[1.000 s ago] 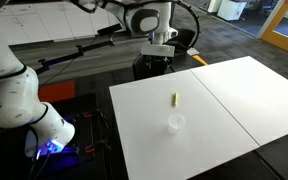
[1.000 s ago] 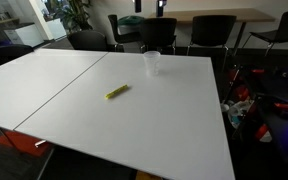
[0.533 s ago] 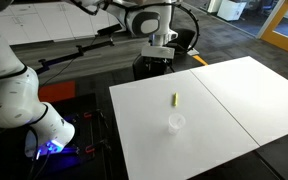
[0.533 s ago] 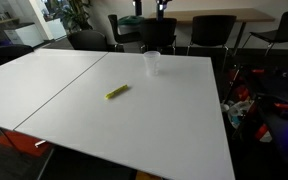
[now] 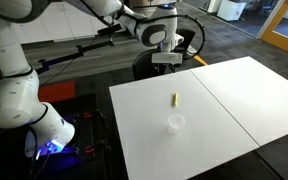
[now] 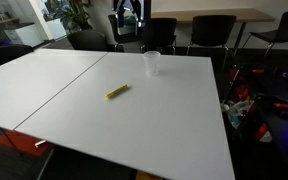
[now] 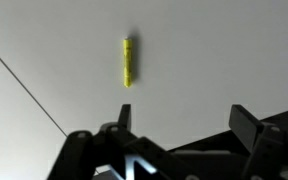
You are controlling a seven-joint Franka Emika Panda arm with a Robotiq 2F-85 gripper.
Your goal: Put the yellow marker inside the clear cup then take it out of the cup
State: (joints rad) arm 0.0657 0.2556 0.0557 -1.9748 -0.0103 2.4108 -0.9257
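Wrist view has the yellow marker (image 7: 128, 62) lying flat on the white desk (image 7: 224, 60), lengthwise ahead of the tool (image 7: 184, 118) and a little to one side of its centre line. In both exterior views it rests near the middle of the desk (image 5: 234, 95), with nothing touching it (image 5: 175, 99). The clear cup (image 5: 176, 123) stands upright and empty, apart from the marker and closer to one desk edge. It does not show in the wrist picture.

Over the last second neither marker nor cup has shifted. The arm has: its wrist has swung round and dipped toward the desk's edge, and the tool (image 5: 167, 60) now sits closer to the tabletop than it did. In an exterior view the arm's dark end has come into sight in front of the chairs (image 6: 127, 18). I read this as the start of the reach for the marker, so nothing of the task is done yet. The marker is still out of the cup and waiting to be picked up.

The tool's two fingers stand at their widest, with bare desk showing between them. It holds nothing and touches nothing, well short of the marker.
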